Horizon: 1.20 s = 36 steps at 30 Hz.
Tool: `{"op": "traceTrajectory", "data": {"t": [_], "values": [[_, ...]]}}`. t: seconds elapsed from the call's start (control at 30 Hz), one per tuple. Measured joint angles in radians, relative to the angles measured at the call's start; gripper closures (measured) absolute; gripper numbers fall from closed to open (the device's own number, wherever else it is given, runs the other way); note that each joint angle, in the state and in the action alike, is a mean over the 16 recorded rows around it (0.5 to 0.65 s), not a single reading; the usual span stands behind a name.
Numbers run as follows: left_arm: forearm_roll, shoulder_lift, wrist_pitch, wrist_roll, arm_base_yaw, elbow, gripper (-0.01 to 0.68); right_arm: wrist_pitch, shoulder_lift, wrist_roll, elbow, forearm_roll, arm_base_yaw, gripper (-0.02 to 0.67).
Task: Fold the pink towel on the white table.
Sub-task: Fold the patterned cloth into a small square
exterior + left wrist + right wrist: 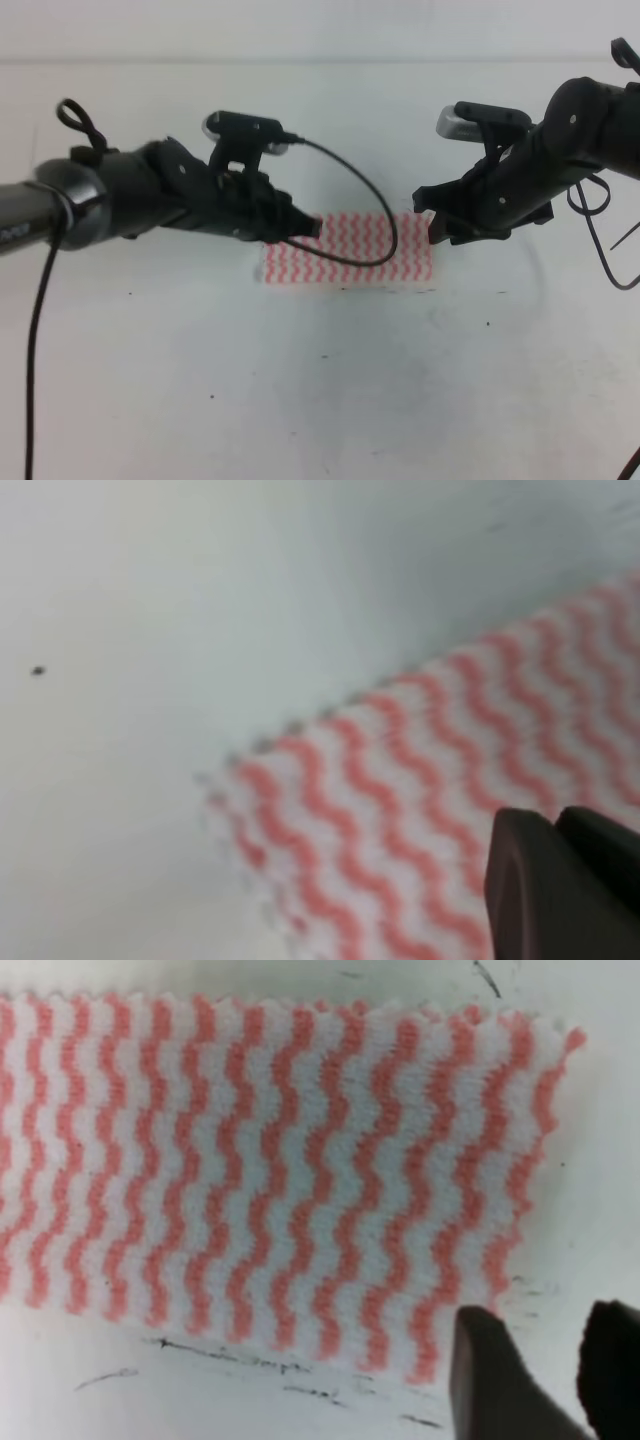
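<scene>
Left claw [560,880] blurred, cropped; pink towel [350,250] half-hidden

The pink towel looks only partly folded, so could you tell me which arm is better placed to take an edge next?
Probably the right. The right gripper hangs open beside the pink towel at its corner; the left gripper sits over the cloth's left end.
</scene>
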Motion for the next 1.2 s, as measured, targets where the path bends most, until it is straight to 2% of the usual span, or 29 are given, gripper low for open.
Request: {"op": "traceTrajectory", "data": {"t": [0.43, 0.87, 1.2], "values": [[-0.016, 0.012, 0.127, 0.001, 0.0, 0.005, 0.653, -0.002, 0.005, 0.0, 0.0, -0.001, 0.0, 0.654], [-0.037, 0.004, 0.141, 0.013, -0.001, 0.004, 0.652, 0.001, 0.004, 0.0, 0.0, -0.001, 0.0, 0.666], [-0.221, -0.008, 0.144, 0.157, 0.0, 0.004, 0.652, -0.007, 0.002, 0.001, -0.001, -0.006, 0.0, 0.666]]}}
